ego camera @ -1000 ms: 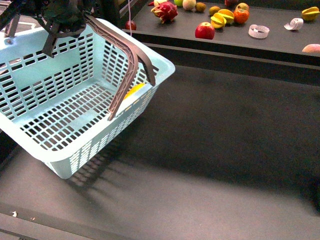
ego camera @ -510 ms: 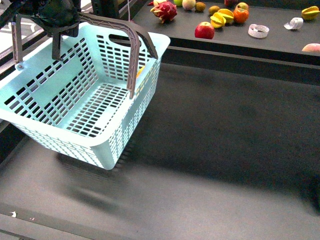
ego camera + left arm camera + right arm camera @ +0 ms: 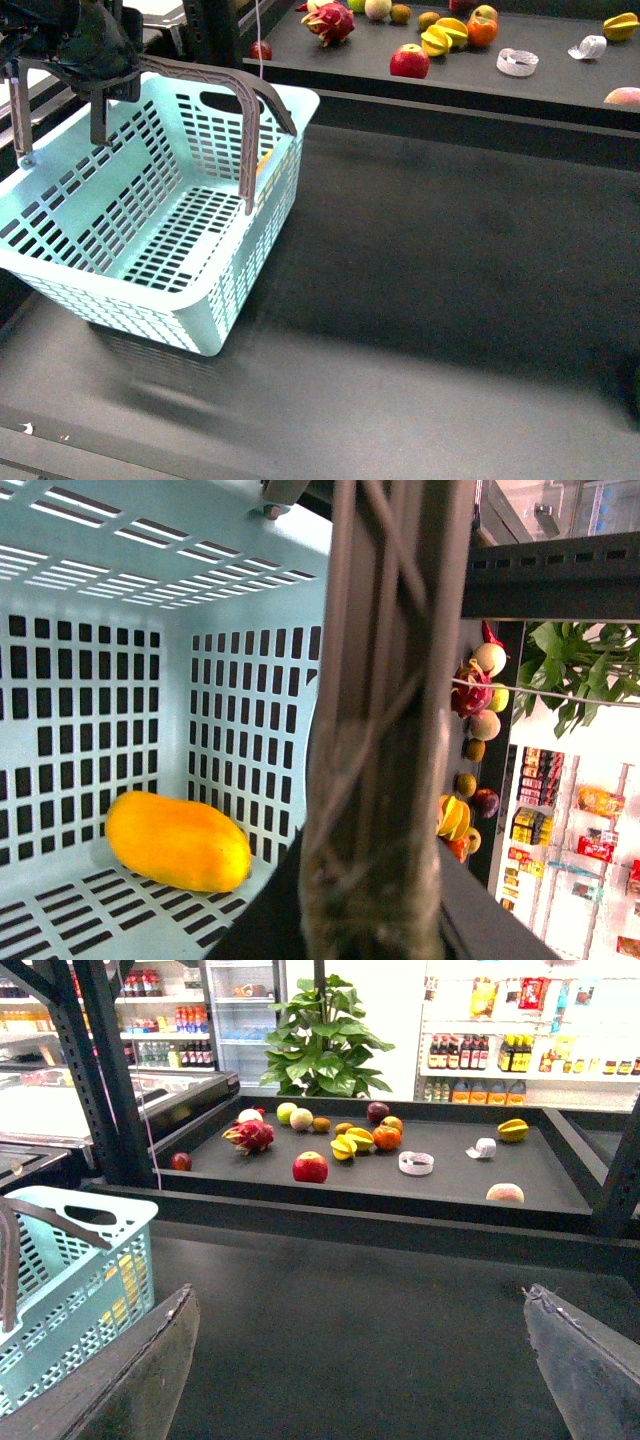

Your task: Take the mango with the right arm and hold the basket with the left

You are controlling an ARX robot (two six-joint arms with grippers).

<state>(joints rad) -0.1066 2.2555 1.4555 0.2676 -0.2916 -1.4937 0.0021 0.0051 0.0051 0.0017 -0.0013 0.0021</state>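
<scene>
Pale turquoise slotted basket [image 3: 120,290]; yellow-orange mango [image 3: 178,840]; red apple [image 3: 409,62].

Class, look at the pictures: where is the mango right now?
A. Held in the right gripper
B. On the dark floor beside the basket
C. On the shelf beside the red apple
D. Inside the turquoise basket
D: the left wrist view shows the mango lying on the slotted floor of the basket, against its wall.

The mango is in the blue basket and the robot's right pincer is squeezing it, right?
Not quite. The mango does lie in the turquoise basket, but nothing is squeezing it. The left wrist view shows it lying alone on the basket floor, and the right wrist view shows the right pincer open and empty over the dark table.
</scene>
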